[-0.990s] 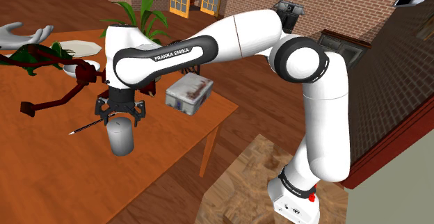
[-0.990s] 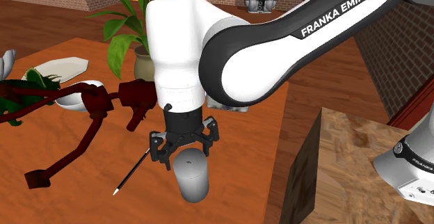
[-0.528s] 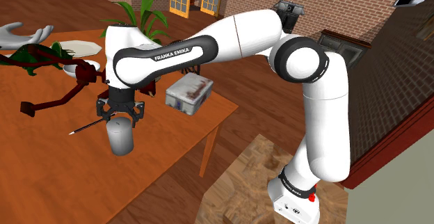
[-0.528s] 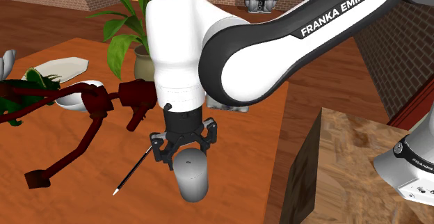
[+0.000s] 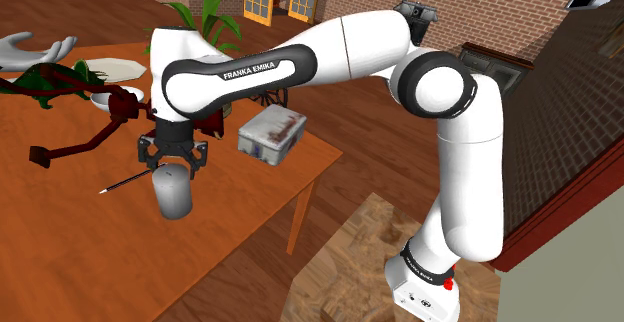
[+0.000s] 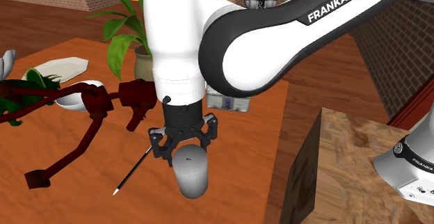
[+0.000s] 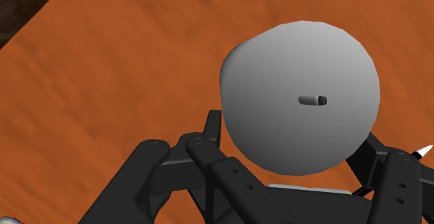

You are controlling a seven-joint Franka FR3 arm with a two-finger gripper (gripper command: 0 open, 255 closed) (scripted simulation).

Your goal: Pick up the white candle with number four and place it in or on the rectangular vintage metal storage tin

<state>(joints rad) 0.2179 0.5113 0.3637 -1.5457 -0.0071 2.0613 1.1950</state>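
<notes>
Pale grey-white cylindrical candle [image 5: 172,195] with a domed top and a short wick stub [image 7: 313,100] stands upright under the black two-finger claw [image 5: 172,170], near the front edge of the orange-brown wooden bench [image 5: 60,250]. No numeral can be made out on it. The claw pinches the candle just below its dome, one finger on each side. The wrist view shows the fingers [image 7: 212,122] pressed against its flanks. Whether its base rests on the bench or hangs just above it cannot be told.

The grip sits high on a smooth, rounded body, so I judge the lift should go straight up and slowly, with the wrist held vertical so the candle does not swing or slide out. It needs enough height to pass over the rim of the tin before moving sideways. A thin black pencil with a white tip [image 5: 125,181] lies just beside the candle, and a dark red branching object [image 5: 80,145] sprawls near it; both are best left undisturbed.

The rectangular grey metal storage tin [image 5: 270,133] with rusty patches sits toward the shoulder view's right, well apart from the candle. Its lid looks shut and its top bare, so setting the candle on the lid seems the likely finish. A white bowl [image 6: 69,97] sits partly behind the red object; its contents cannot be told. At the far edge of the bench a tan pot [image 6: 142,66] holds a green leafy plant.
</notes>
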